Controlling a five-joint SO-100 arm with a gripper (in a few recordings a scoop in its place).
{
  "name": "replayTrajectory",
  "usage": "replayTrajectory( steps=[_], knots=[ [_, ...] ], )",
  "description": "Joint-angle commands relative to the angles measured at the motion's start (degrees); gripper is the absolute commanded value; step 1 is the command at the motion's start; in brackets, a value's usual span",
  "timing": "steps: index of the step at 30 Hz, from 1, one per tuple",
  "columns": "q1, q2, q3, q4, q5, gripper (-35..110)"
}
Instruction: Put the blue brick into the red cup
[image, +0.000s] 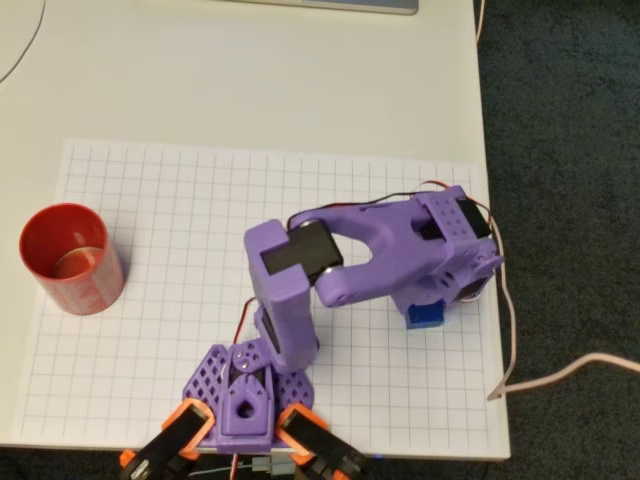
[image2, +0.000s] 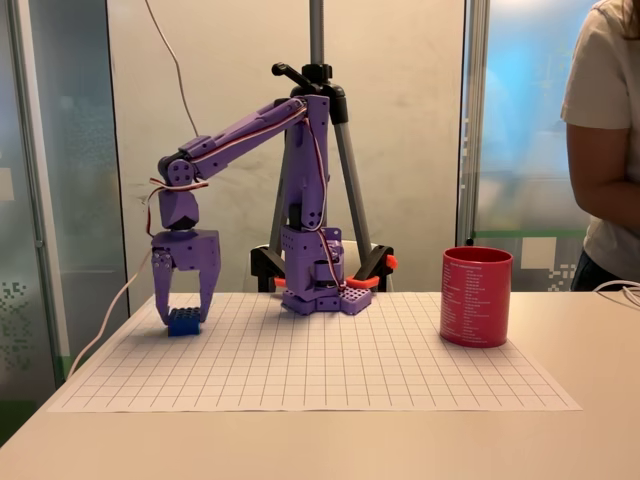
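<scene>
Sitting on the grid mat (image2: 330, 370) at the left of the fixed view, the blue brick (image2: 183, 322) lies between the purple gripper's (image2: 184, 314) lowered fingers, which are spread around it; whether they touch it cannot be told. The red cup (image2: 476, 297) stands upright well apart, at the mat's opposite side. A person (image2: 605, 150) stands behind the table.

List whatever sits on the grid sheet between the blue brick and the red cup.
In the fixed view, the arm's purple base stands between the blue brick and the red cup, set further back; the grid sheet in front is bare.
</scene>
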Motion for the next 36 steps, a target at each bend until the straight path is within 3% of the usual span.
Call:
replayTrajectory(
  steps=[1, 10, 17, 21, 29, 36],
  knots=[
    [0.79, 1.67, -2.20, 0.26, 0.70, 0],
    [1.41, 2.11, -4.92, 0.62, -0.53, 0],
    [3.52, 6.33, -27.33, 4.92, -1.49, 0],
    [-0.35, 10.02, -34.89, 7.29, -3.87, 0],
    [-27.07, 20.57, -34.19, 9.84, -15.47, 0],
    [-58.45, 31.38, -31.90, 15.91, -9.49, 0]
  ],
)
